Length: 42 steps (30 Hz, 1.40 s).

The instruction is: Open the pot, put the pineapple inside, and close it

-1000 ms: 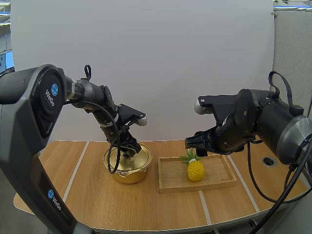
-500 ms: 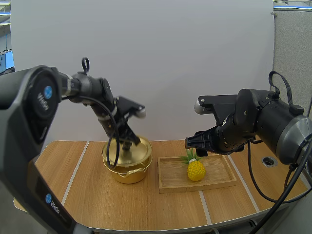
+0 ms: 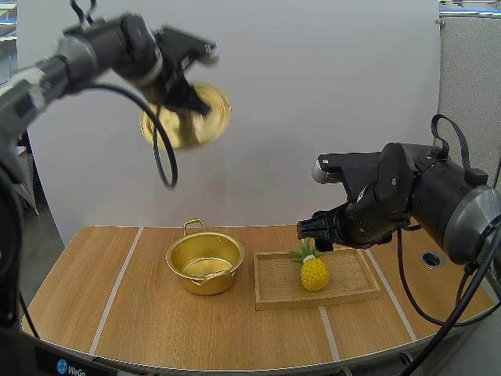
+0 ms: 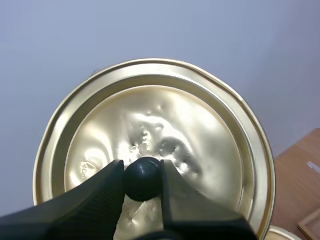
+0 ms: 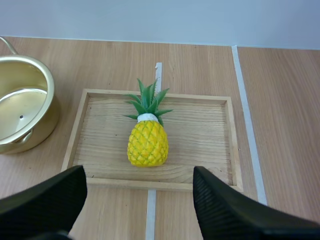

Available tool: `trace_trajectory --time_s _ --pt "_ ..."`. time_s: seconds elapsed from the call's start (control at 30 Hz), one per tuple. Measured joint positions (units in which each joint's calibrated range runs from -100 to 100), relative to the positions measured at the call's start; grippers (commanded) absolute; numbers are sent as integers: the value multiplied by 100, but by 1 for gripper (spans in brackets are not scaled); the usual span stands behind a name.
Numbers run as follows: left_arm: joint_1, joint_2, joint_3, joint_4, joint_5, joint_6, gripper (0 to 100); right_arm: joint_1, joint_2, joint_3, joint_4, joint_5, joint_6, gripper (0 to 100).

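Holding the round golden metal lid [image 3: 188, 119] high above the open golden pot [image 3: 207, 283].
Left gripper [image 4: 141, 171] pinches the lid's black knob [image 4: 143, 183]. Right gripper [image 5: 139, 175], fingers spread, hovers over the small yellow pineapple [image 5: 148, 143] on the shallow wooden tray [image 5: 202, 132] beside the pot. It should descend straight, straddle the fruit's body and close gently.

The wooden table [image 3: 156, 329] bears the open gold pot [image 3: 207, 283] just beside the wooden tray [image 3: 274, 283].

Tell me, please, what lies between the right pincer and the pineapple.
Only bare wooden tray, in the right wrist view; the right pincer stands open, short of the pineapple.
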Motion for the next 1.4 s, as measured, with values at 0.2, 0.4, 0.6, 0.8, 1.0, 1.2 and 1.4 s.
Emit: trace_trajectory --time_s 0.2,0.4,0.6,0.8,1.0,1.2,1.4 --pt "0 -80 -590 63 1 -190 0 0 0 0 11 0 0 100" --pt "0 -106 -1272 76 -167 -339 0 0 3 0 11 0 0 100" --pt "0 -106 -1272 76 -420 -329 0 0 145 0 11 -133 0 100" --pt "0 -106 -1272 76 -462 -329 0 0 758 0 11 -722 0 100" --pt "0 -106 -1272 76 -462 -329 0 0 1739 -43 112 -1206 0 100" --pt "0 -106 -1272 76 -462 -329 0 0 2107 -104 327 -1352 -142 100" --pt "0 -106 -1272 76 -462 -329 0 0 2495 -347 504 -1398 -229 100"
